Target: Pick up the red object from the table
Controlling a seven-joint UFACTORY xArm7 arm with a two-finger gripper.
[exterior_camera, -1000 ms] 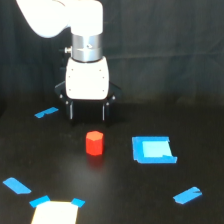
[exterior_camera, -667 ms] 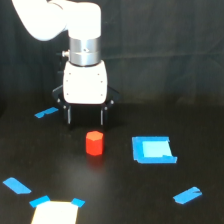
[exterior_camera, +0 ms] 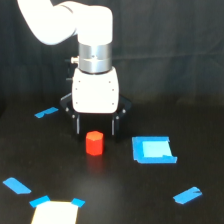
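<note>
At frame center the gripper [exterior_camera: 96, 129] hangs with jaws spread wide, empty, the red object [exterior_camera: 94, 143] standing on the table [exterior_camera: 115, 190] just below.

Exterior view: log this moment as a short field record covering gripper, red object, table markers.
gripper: open, fingers down, straddling the space just behind the red object
red object: upright on the table, not gripped
contact: cannot tell whether the fingers touch the block
blue-edged square: on the exterior view's right of the block
tape strips: one at, one at
</note>
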